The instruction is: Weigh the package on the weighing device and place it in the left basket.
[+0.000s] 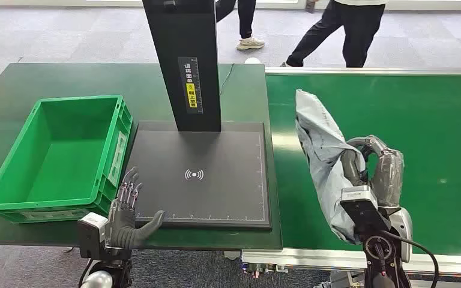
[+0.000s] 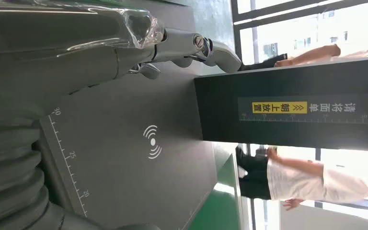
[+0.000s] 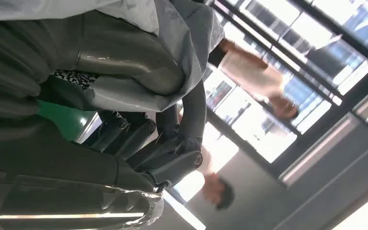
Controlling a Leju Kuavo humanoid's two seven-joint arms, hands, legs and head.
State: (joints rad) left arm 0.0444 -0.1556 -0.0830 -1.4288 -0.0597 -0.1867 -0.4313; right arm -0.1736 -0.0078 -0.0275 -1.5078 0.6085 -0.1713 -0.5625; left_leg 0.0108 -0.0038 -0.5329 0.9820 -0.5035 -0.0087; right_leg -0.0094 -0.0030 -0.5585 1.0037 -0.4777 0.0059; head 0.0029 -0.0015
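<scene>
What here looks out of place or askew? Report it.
Nothing looks spilled or damaged. The grey package is crumpled and upright in the right hand above the green belt. The scale plate and green basket sit squarely; the left hand rests at the plate's corner.

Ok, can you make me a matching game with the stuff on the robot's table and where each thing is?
Things:
1. grey package
2. green basket
3. black scale plate
4. left hand

Places:
A. at the plate's near left corner, holding nothing
B. gripped by the right hand above the green belt
C. left of the scale
D. under the black post

Pairs: 1-B, 2-C, 3-D, 4-A
</scene>
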